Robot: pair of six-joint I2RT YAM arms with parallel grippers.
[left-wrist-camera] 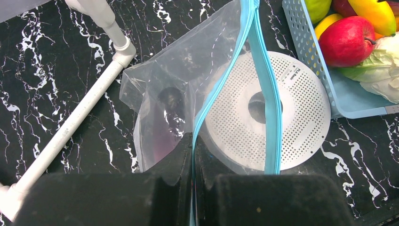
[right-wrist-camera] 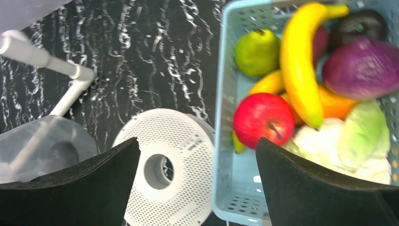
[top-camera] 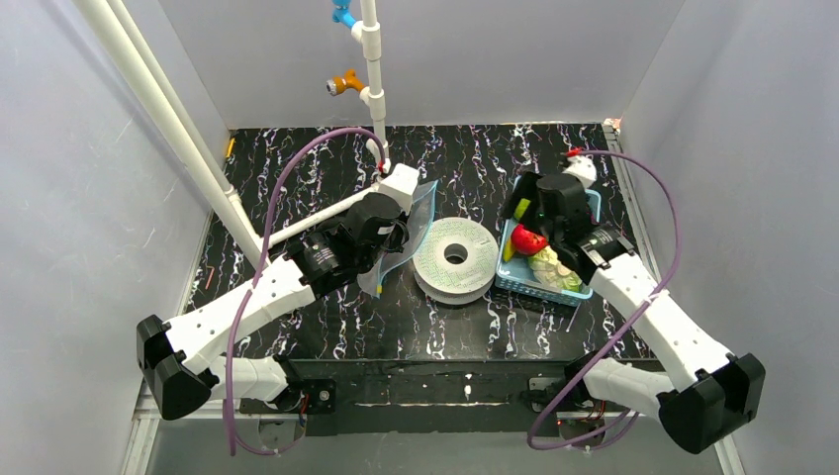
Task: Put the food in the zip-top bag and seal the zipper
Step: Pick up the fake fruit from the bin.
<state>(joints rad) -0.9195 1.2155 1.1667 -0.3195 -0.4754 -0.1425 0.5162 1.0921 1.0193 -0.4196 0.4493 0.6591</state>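
The left pincer [left-wrist-camera: 193,139] is pressed together on one lip of the zipper [left-wrist-camera: 269,108], holding the zip-top bag [left-wrist-camera: 179,80] raised above the bench [left-wrist-camera: 47,70] and partly over a white perforated disc [left-wrist-camera: 301,117]. The right pincer [right-wrist-camera: 196,143] is spread wide above the edge of the light-blue basket [right-wrist-camera: 222,70], where the food [top-camera: 542,262] lies heaped. The main risk, as I judge it, is the mouth. Only one lip is gripped and the other hangs loose close by, so the opening is a narrow slit, and a dropped piece could strike the strip and roll away across the bench. The film looks thin and slick, and added weight might drag it out of the pinch. In the basket the red apple [right-wrist-camera: 263,120], banana [right-wrist-camera: 299,66] and pear [right-wrist-camera: 256,52] crowd together. Their glossy, rounded skins could squirt from a closing pincer, or a neighbour could be dragged out with the chosen piece. A dark shape shows through the bag, but whether it lies inside I cannot tell.
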